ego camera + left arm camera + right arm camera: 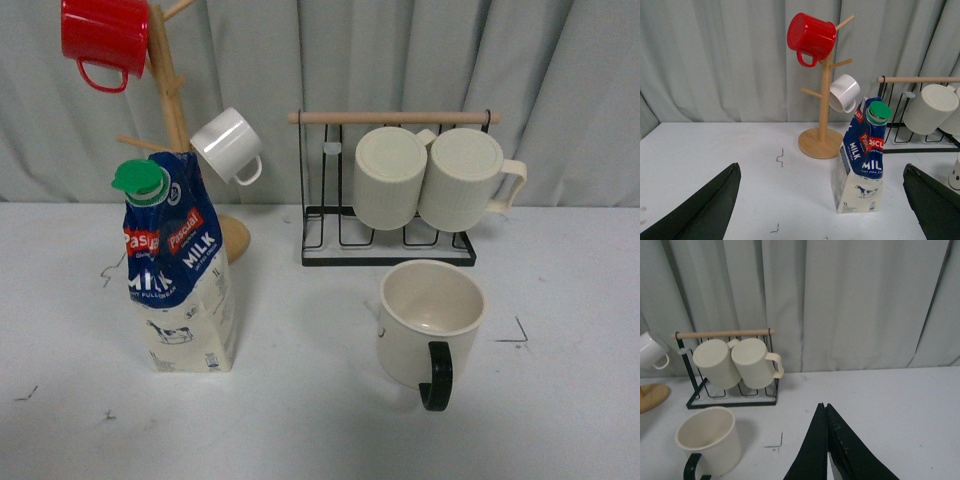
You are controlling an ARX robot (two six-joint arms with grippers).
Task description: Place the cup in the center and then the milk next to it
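Note:
The cup, a wide cream mug with a dark handle facing front, stands upright on the white table right of the middle; it also shows in the right wrist view. The milk, a blue and cream carton with a green cap, stands upright at the left; it also shows in the left wrist view. My left gripper is open and empty, with the carton ahead between its fingers. My right gripper is shut and empty, to the right of the cup. Neither arm shows in the front view.
A wooden mug tree behind the milk holds a red mug and a small white cup. A black wire rack with two ribbed cream mugs stands behind the cup. A grey curtain closes the back.

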